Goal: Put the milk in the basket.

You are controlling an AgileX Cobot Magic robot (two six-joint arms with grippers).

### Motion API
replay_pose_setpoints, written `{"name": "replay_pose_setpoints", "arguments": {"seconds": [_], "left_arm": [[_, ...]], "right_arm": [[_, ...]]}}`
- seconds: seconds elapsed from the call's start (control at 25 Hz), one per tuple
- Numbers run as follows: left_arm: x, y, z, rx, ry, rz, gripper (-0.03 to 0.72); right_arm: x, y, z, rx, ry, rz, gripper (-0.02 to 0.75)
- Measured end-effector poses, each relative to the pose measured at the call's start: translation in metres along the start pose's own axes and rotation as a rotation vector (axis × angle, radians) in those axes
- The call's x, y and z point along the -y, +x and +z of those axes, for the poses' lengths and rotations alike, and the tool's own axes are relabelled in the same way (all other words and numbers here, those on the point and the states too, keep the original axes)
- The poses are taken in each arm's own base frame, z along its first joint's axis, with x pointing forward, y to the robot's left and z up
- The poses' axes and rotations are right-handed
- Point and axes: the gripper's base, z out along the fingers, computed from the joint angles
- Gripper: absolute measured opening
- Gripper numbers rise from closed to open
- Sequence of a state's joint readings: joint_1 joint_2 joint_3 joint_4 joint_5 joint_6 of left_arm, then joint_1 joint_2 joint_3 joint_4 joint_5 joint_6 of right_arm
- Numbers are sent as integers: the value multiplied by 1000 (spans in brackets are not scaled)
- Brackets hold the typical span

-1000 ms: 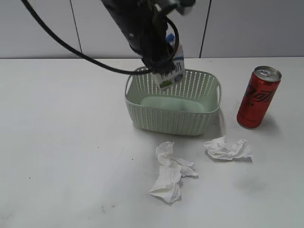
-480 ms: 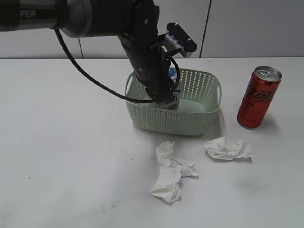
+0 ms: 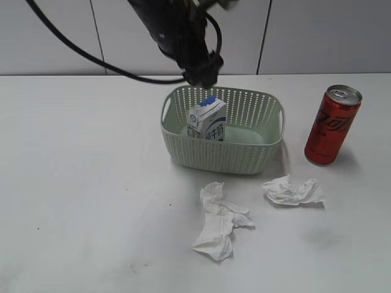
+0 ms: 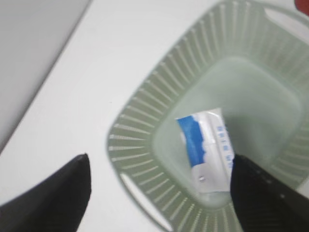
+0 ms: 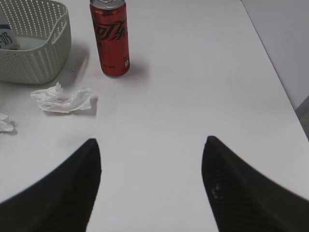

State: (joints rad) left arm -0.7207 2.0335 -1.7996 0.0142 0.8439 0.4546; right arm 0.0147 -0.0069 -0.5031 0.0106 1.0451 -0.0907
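Observation:
The milk [image 3: 206, 121], a small white carton with a blue top, stands upright inside the pale green basket [image 3: 244, 152], at its left part. In the left wrist view the milk [image 4: 205, 145] is seen from above on the basket's floor, with the basket rim [image 4: 140, 145] around it. My left gripper [image 3: 201, 72] hovers above the basket's back rim, open and empty, apart from the carton; its jaws [image 4: 159, 164] straddle the view. My right gripper [image 5: 150, 145] is open and empty over bare table.
A tall red can [image 3: 331, 125] stands right of the basket, also in the right wrist view [image 5: 110, 37]. Two crumpled white tissues [image 3: 220, 223] [image 3: 293, 191] lie in front of the basket. The table's right edge [image 5: 275, 63] shows in the right wrist view.
My left gripper went down into the basket with the milk, let it go and rose above the rim. The milk now stands in the basket.

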Motion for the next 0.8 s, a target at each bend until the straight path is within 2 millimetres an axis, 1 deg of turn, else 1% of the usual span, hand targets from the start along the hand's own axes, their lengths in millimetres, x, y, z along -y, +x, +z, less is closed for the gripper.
{"name": "replay_pose_setpoints", "arguments": {"seconds": [0.12,0.16,0.24,0.28,0.36,0.48,0.56,0.64,0.72,0.8], "left_arm": [[-28,4,-40,58,-65,-101,678],[-40,9,-52,66,-88,-141,674],[-63,26,-69,42,-118,-236,660],[-75,37,-76,16,-130,-285,652],[-98,65,-84,-75,-136,-396,627],[-123,106,-93,-219,-126,-544,599],[-139,128,-99,-260,-136,-618,592],[-154,149,-106,-272,-154,-703,589],[-166,164,-114,-266,-170,-782,589],[-172,174,-123,-245,-175,-849,589]], "right_arm": [[0,0,0,0,0,0,512],[0,0,0,0,0,0,512],[0,0,0,0,0,0,512],[0,0,0,0,0,0,512],[0,0,0,0,0,0,512],[0,0,0,0,0,0,512],[0,0,0,0,0,0,512],[0,0,0,0,0,0,512],[0,0,0,0,0,0,512],[0,0,0,0,0,0,512]]}}
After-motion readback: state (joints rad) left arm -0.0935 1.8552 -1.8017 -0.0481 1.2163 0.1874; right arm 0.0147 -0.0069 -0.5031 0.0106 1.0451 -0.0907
